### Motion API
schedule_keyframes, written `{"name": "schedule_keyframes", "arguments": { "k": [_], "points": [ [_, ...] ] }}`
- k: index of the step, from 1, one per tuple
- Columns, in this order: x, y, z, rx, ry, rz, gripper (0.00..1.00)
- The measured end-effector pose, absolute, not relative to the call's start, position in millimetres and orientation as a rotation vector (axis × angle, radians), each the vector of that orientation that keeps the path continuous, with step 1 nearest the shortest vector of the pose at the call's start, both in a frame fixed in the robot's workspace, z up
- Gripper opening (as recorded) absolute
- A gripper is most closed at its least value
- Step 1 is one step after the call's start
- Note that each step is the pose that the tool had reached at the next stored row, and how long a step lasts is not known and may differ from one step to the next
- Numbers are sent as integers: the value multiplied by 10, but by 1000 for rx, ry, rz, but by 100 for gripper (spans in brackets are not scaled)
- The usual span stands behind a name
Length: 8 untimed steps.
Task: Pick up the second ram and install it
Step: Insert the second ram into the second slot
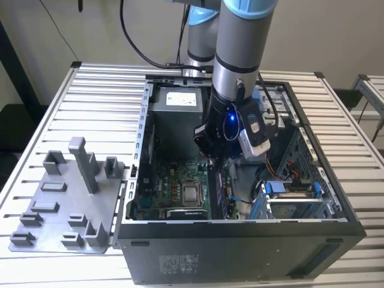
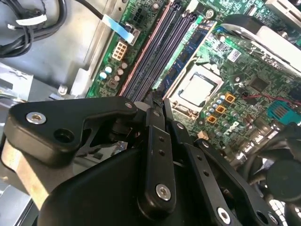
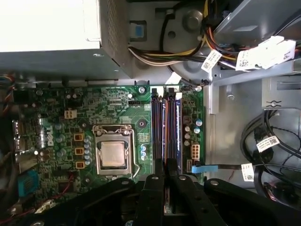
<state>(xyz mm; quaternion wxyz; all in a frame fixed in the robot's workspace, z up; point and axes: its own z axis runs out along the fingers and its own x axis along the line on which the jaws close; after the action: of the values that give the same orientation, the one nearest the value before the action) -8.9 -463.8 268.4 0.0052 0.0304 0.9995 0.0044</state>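
Counts in and around the open case

One arm (image 1: 237, 36), one end effector (image 3: 164, 165), one second ram (image 3: 164, 190), one computer case (image 1: 240, 240), one motherboard (image 3: 56, 108), one processor chip (image 3: 113, 154), three orange components (image 3: 78, 151), one power supply (image 1: 180, 99), one grey tray (image 1: 54, 198), one tabletop (image 1: 102, 90).

Arm (image 1: 240, 36) reaches steeply down from above; gripper (image 3: 165, 165) points downward, its fingers (image 2: 154, 141) drawn close together
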Motion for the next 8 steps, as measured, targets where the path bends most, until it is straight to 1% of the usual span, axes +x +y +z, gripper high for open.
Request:
{"name": "schedule_keyframes", "arguments": {
  "k": [8],
  "points": [
    [-92,-4638,2539,113,3130,13,14]
  ]
}}
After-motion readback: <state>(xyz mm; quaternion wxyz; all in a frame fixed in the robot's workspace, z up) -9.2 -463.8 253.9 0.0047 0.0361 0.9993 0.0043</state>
